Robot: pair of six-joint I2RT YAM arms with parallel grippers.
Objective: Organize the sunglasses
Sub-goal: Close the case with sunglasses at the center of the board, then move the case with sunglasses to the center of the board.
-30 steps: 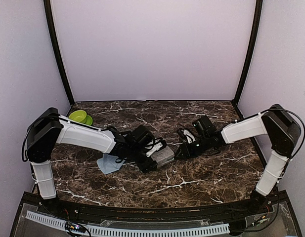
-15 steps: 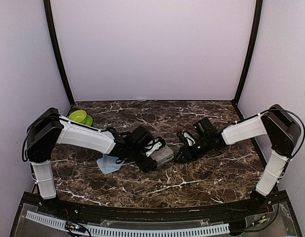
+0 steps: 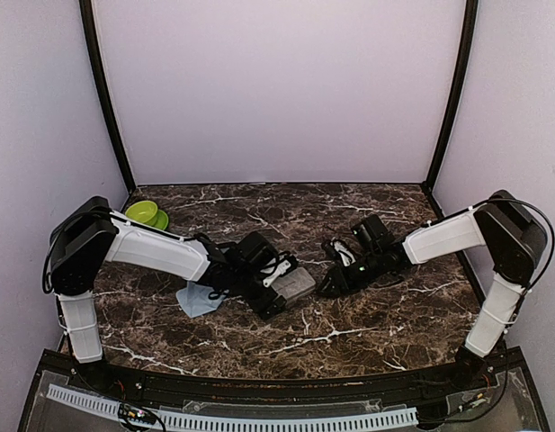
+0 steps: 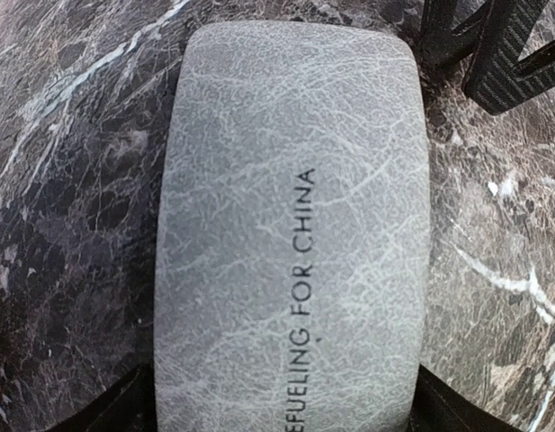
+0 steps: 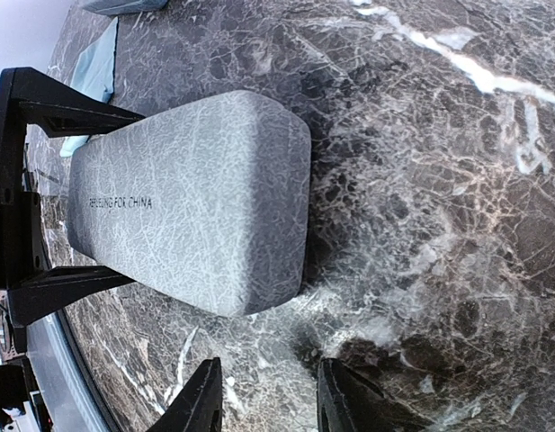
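Note:
No sunglasses show in any view. A closed grey case printed "FOR CHINA" lies flat on the marble table. My left gripper straddles its near end. Its black fingers stand just outside the two long sides of the grey case, so the gripper is open. My right gripper hovers low over bare marble just off the far end of the grey case. This right gripper is open with nothing between its fingertips.
A light blue cloth lies left of the case under the left arm, and its edge shows in the right wrist view. A green bowl sits at the back left. Walls close in the table on three sides.
My left gripper's jaws have widened off the sides of the grey case and the hand has eased back to the left. The right gripper has crept slightly towards the front of the table.

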